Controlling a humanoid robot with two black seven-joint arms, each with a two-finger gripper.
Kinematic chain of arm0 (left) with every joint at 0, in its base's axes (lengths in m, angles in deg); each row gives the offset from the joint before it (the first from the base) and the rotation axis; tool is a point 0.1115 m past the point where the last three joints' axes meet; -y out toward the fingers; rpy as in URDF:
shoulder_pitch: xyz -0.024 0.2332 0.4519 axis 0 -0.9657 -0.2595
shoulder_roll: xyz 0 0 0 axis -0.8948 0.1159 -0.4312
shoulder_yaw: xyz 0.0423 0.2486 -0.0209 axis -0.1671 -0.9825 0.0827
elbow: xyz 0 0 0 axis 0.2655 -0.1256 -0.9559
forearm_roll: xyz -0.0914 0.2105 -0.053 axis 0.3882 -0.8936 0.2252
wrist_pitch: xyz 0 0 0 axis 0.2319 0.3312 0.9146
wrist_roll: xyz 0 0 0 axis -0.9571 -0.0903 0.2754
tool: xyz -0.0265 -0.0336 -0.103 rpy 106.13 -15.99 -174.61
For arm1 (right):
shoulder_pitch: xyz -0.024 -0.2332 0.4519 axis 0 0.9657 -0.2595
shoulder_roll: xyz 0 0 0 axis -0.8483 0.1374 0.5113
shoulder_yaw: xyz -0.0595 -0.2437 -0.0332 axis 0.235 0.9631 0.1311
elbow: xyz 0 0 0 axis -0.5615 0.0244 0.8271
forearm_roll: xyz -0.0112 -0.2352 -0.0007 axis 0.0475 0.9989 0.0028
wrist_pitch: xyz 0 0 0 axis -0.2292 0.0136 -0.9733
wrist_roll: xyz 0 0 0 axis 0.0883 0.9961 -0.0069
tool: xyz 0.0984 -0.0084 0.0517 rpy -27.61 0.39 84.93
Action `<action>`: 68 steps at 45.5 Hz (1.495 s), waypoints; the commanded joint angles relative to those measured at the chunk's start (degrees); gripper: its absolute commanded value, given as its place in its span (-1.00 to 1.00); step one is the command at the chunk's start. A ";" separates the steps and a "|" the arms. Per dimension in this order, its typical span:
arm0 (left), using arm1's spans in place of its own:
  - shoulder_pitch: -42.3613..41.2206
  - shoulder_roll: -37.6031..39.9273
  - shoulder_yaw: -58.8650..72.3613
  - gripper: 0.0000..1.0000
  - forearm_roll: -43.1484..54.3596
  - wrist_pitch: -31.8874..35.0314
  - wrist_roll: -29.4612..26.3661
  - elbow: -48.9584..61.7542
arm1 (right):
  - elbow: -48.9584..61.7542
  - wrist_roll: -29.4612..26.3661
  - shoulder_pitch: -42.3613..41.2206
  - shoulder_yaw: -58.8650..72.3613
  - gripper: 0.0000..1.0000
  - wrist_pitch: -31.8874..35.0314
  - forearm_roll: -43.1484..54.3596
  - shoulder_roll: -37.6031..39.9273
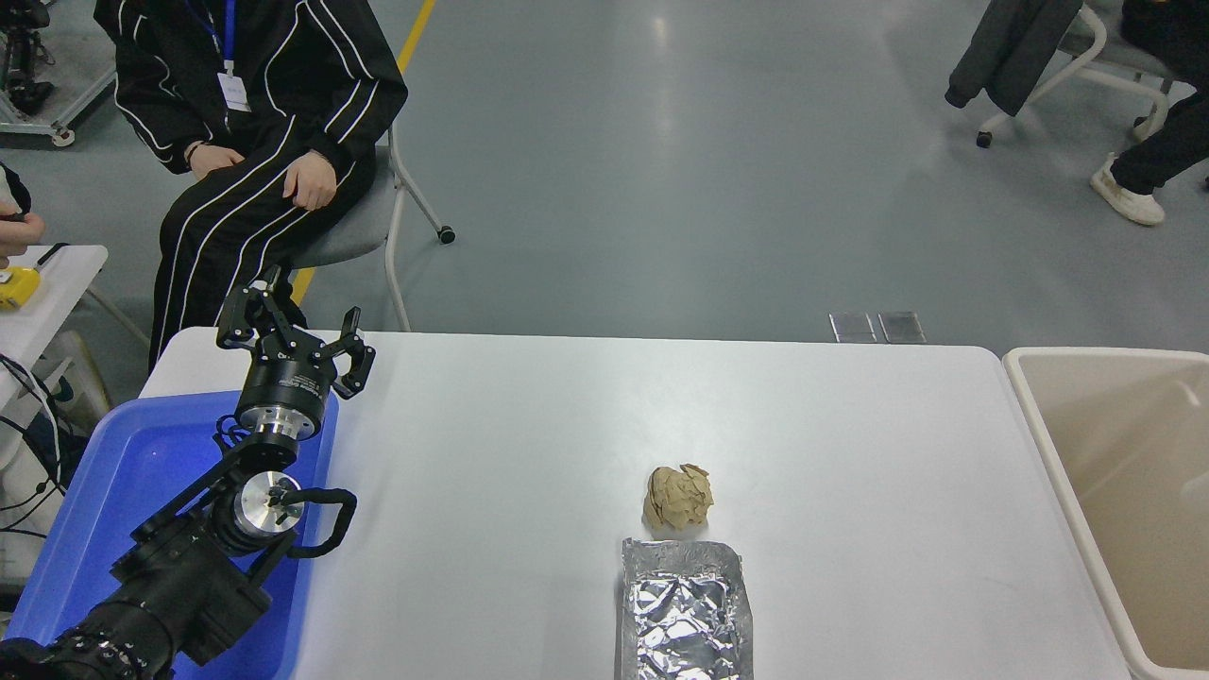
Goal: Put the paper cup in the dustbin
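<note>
The paper cup does not show in the head view. The dustbin [1133, 444], a large beige bin with a thick pale rim, stands against the table's right end, and what shows of its inside looks bare. My left gripper [297, 332] is parked open and empty at the table's far left corner, above the blue tray. My right arm and gripper are out of view.
A brown paper ball [677, 497] lies mid-table, with a silver foil tray [686, 612] just in front of it at the near edge. A blue plastic tray [123, 491] sits under my left arm. A person [255, 113] sits on a chair beyond the far left corner.
</note>
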 commanded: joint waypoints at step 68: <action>0.00 -0.05 0.00 1.00 0.00 0.04 0.00 0.00 | -26.65 0.13 -22.53 -54.71 0.99 -6.21 -0.27 9.83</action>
